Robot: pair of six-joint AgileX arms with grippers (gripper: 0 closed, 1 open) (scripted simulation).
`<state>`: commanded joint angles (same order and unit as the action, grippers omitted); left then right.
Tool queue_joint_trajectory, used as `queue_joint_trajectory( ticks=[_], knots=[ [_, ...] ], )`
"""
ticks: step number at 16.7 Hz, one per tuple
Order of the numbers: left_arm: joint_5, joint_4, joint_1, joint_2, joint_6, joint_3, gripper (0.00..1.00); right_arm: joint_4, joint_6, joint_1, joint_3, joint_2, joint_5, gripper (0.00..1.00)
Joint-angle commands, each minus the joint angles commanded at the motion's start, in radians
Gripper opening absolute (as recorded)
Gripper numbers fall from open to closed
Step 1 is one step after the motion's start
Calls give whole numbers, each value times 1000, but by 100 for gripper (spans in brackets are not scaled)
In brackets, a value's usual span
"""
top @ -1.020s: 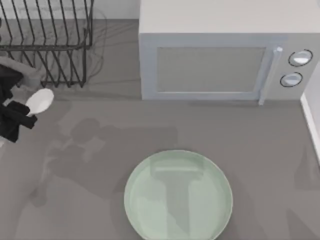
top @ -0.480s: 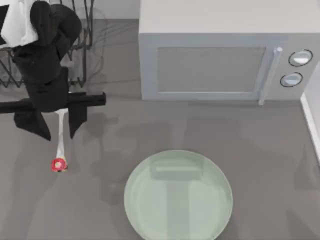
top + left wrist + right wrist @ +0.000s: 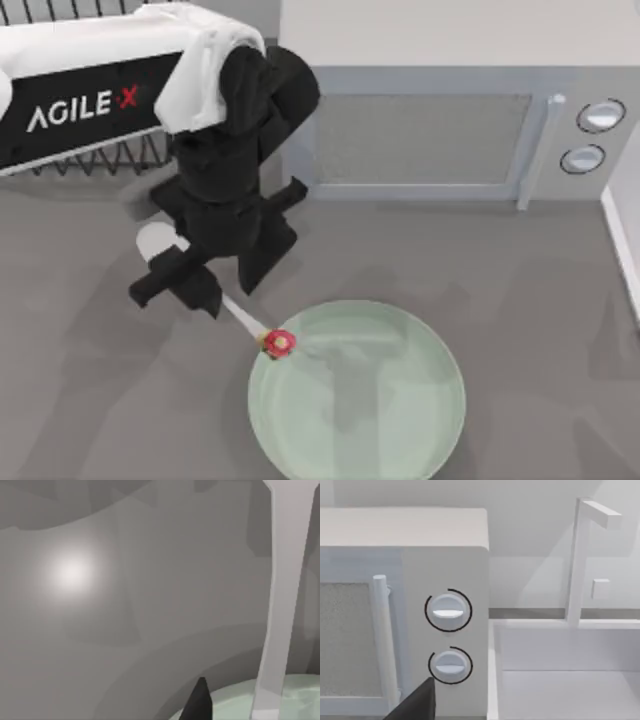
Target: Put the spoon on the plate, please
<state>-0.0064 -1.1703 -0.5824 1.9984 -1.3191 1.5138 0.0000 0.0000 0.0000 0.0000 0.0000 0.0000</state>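
Spoon arriving at the plate's edge

Left gripper (image 3: 205, 270) apparently clamps the spoon (image 3: 240, 318) mid-handle; its long axis slants toward the plate (image 3: 400, 440), handle tip just crossing the rim, bowl trailing outside.

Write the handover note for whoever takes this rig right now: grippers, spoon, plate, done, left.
Left gripper: shut on the spoon, held above the table left of the plate; the handle's red-tipped end reaches over the plate's upper-left rim.
Right arm: parked, its wrist camera facing the microwave.
Done: spoon picked up and brought to the plate's edge.
Left: move further over the plate, lower, release.
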Motion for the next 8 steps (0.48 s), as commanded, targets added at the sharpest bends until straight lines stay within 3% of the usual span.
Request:
queue_joint_trajectory(
  ticks=[8],
  knots=[
    [-9,31,-231,22,-770,27,0,0,0,0,0,0,0,100]
  ],
)
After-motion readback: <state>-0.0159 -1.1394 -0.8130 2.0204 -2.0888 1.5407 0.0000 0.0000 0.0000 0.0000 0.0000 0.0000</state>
